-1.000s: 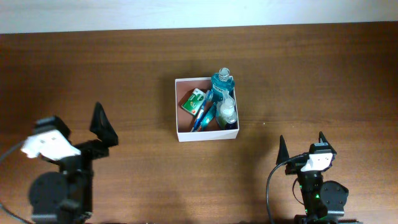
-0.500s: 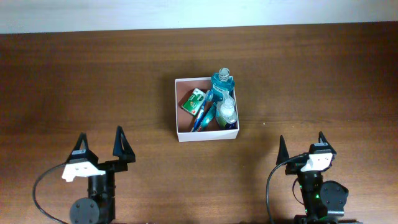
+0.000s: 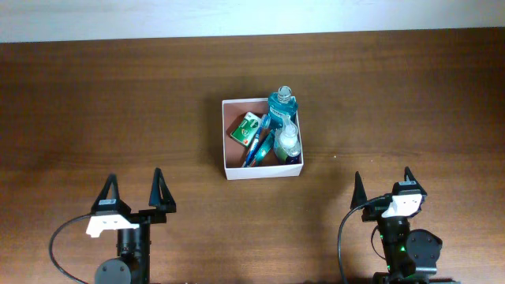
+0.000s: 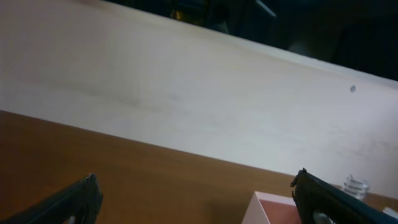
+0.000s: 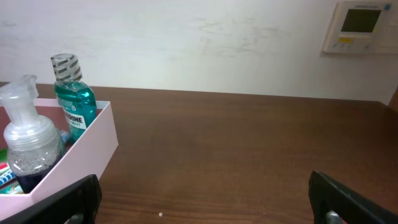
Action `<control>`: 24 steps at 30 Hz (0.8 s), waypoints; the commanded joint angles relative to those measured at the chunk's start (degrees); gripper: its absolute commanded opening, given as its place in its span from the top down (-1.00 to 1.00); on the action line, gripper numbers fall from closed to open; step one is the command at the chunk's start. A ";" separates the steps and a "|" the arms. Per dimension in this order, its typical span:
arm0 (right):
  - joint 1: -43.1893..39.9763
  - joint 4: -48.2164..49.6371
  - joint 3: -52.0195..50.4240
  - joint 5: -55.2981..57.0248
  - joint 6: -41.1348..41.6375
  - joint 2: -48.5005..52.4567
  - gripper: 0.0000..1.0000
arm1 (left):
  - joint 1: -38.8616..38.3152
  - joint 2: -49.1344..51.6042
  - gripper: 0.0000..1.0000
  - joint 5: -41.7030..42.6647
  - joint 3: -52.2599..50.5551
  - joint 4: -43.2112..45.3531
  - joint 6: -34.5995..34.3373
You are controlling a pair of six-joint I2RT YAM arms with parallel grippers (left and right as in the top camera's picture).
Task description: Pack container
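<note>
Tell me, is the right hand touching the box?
Apart. The overhead view shows a wide strip of bare table between the open right hand and the box.

We see two black arms. The left gripper (image 3: pixel 134 188) and the right gripper (image 3: pixel 383 185) each have a pair of matte black, pointed, fin-shaped fingers (image 3: pixel 160 193) mounted on a white housing (image 3: pixel 102 223). A thin black cable (image 3: pixel 52 247) loops beside each round black joint, and small green lights (image 3: pixel 400 246) glow on the right arm.
</note>
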 commanded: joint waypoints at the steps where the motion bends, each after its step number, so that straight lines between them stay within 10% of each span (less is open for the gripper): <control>1: 0.31 -0.22 -0.35 0.26 0.66 -0.48 -0.97 | -0.11 -0.59 -0.99 2.14 -1.75 0.13 -0.13; 9: 0.31 -0.22 -0.35 0.26 0.66 -0.48 -0.97 | -0.11 -0.59 -0.99 2.16 -3.15 -6.32 3.06; 14: 0.31 -0.24 -0.35 0.26 0.66 -0.48 -0.97 | -0.11 -0.59 -0.99 4.26 -3.15 -7.37 18.86; 24: 0.31 -0.24 -0.35 0.26 0.66 -0.48 -0.98 | -0.11 -0.59 -0.99 4.24 -3.15 -11.10 19.26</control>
